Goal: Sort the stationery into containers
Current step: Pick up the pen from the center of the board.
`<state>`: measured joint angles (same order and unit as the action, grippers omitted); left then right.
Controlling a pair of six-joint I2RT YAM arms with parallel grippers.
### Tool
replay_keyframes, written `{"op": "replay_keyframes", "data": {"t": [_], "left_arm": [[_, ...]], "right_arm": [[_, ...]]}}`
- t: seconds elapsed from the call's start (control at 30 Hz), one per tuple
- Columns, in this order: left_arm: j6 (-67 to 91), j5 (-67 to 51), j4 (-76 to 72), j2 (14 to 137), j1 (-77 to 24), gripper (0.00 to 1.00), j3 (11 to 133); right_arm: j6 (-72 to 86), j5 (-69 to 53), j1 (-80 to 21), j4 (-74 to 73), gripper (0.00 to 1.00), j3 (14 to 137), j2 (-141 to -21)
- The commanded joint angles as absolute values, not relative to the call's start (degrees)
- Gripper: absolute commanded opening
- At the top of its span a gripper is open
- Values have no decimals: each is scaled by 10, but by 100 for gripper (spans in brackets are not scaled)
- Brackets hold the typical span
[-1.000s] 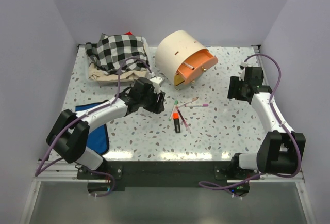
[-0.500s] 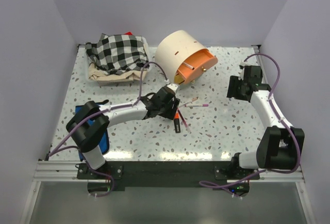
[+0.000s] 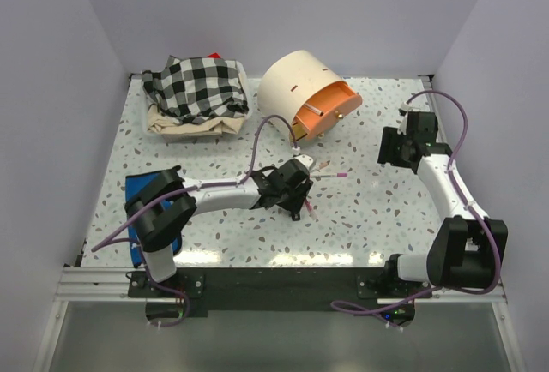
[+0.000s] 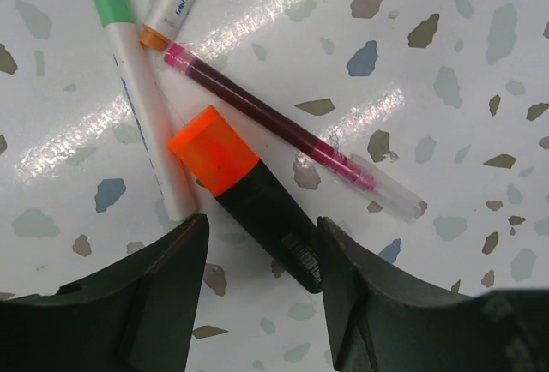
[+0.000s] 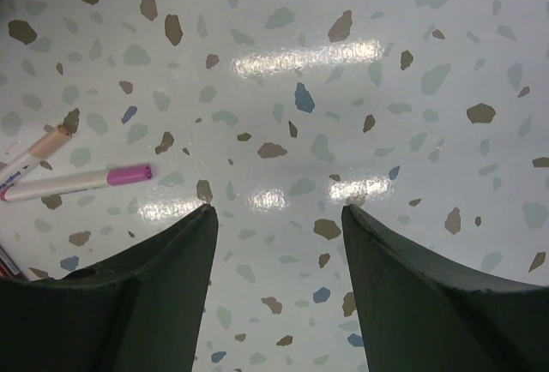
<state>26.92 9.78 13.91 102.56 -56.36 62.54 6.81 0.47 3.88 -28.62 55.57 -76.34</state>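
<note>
Left gripper, jaws apart, straddles the orange highlighter — closing askew may catch the pink pen just beside it.

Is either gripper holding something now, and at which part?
Nothing is held. The left gripper stands open around the black body of the orange highlighter, not closed on it; the right gripper is open above the table.

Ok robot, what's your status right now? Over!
Left end effector open, straddling the orange highlighter, not gripped. Right end effector open over bare table. Pink pen and green-capped marker crowd the highlighter. Over.
</note>
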Motion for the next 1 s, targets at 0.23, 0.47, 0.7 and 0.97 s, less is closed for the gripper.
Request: {"op": "replay_keyframes", "data": {"t": [0.23,0.47,0.7,0.97], "left_arm": [[282,84,134,1094,-564,53,664],[269,76,137,1084,-563,14,657],[153,-54,195,972,-541,0,634],[-90,-206,130,763,-485,0,613]], "right_arm": [[42,1,41,-267,65,541,-710],[37,1,42,-276,65,541,-706],[49,1,41,-295,64,575,-725],[26,14,41,-322,63,622,-755]]}}
